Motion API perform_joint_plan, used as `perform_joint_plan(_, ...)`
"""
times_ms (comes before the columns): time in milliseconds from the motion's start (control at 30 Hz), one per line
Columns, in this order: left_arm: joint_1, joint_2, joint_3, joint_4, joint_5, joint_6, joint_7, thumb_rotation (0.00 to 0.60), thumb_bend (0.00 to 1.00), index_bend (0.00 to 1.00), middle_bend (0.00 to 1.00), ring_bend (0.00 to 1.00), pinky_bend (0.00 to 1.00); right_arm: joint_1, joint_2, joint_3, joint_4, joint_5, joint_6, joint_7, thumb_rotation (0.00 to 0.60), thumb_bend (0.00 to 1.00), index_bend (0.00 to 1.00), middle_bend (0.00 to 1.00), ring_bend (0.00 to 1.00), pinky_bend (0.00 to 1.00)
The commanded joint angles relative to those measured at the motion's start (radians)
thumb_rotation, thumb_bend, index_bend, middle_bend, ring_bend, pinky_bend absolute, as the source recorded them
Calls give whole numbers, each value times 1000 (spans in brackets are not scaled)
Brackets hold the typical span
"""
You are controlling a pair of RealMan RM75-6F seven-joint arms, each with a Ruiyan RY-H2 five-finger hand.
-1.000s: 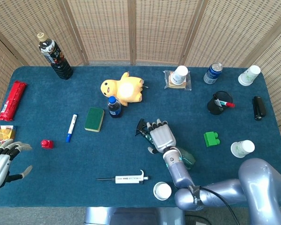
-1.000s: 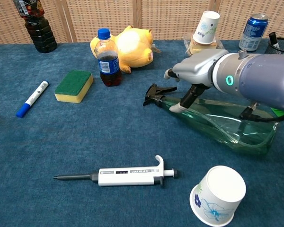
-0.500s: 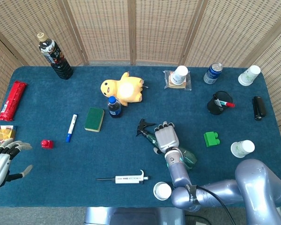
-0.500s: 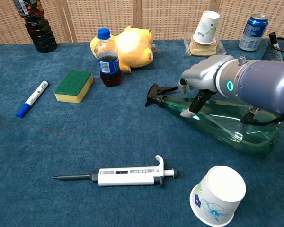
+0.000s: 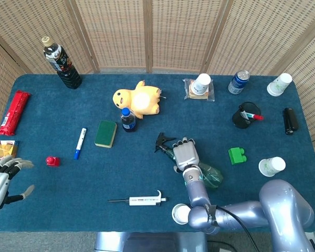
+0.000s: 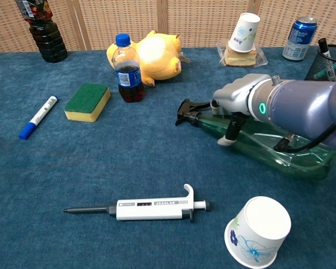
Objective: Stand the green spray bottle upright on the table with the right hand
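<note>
The right hand curls over the lying green spray bottle, clamped near its neck, nozzle pointing toward nine o'clock.

You're working in a staged test setup, not a home: woven folding screens close off the top of the frame, and the blue-carpeted worktop carries mismatched props, from a pipette to a plush toy.

Silver-grey right arm bears a green-lit ring.
</note>
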Motion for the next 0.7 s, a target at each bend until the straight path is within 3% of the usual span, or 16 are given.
perform_joint_plan(33,1,0,1,-1,1,1,-1,600,328,312,304,208,77,-11,-17,1,18,-19,0,16,594,344,318,326,206,321)
perform_joint_plan(367,5,4,4,-3,1,5,-8,600,328,309,305,208,77,-38,-22,8,35,-102,-23,67,600,355,550,528,455,522)
perform_joint_plan(700,7,8,3,-10,-2,8,-4,600,328,301,305,208,77,-100,89,72,-77,-258,-84,258,600,341,606,565,504,570)
